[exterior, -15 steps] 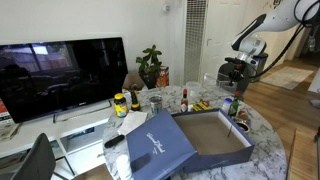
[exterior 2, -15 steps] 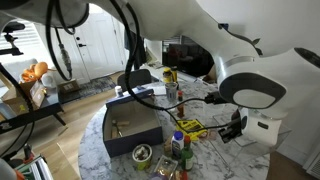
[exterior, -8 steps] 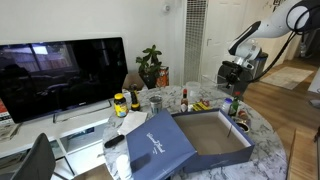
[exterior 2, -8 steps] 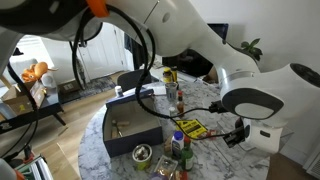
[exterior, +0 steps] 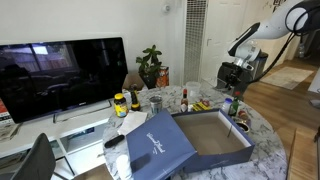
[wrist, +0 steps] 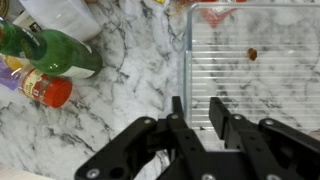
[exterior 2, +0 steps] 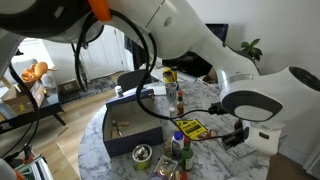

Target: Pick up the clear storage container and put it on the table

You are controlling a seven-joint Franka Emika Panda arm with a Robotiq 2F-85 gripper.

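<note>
Exterior view: navy box (exterior: 215, 140) open on table (exterior: 265, 135), interior nearly bare; flat lid (exterior: 155, 145) lying across its near corner. Bottles crowd far rim.

Exterior view: navy box (exterior 2: 135, 128) holds small tan item; cans and bottles packed along near edge.

Wrist view: clear storage container (wrist: 255, 50) sits on marble, one brown speck inside. Gripper (wrist: 198, 108) fingers spread, straddling container's side wall, one inside, one outside. Green bottle (wrist: 55, 50), red-capped jar (wrist: 45, 90) side by side, well apart from container; bare marble between.
</note>
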